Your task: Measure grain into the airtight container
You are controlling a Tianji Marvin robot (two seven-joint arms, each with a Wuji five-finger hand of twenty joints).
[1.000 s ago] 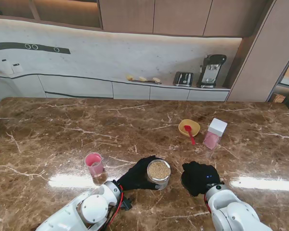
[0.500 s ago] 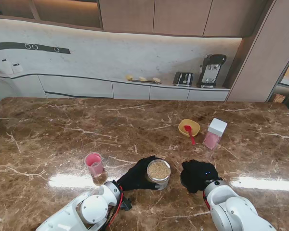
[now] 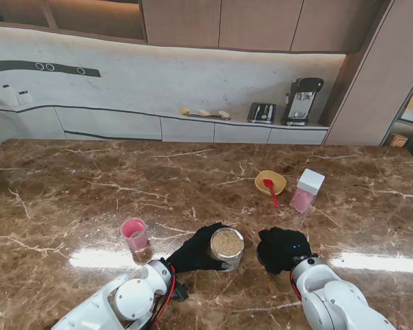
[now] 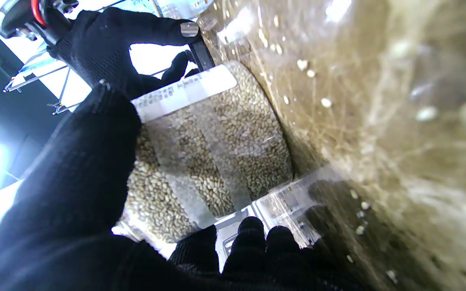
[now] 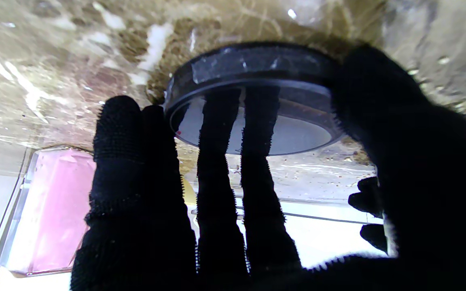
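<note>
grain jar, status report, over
Left hand cupped around grain jar, open. Right hand holds black lid near table. Path clear.

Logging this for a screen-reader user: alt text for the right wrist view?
A black-gloved right hand holds a round black lid against the brown marble table, fingers across its top. A clear container of pink contents stands beyond.

Nothing readable is showing anywhere. The grain jar is carrying a white label strip with what may be fine print, too blurred to make out.
</note>
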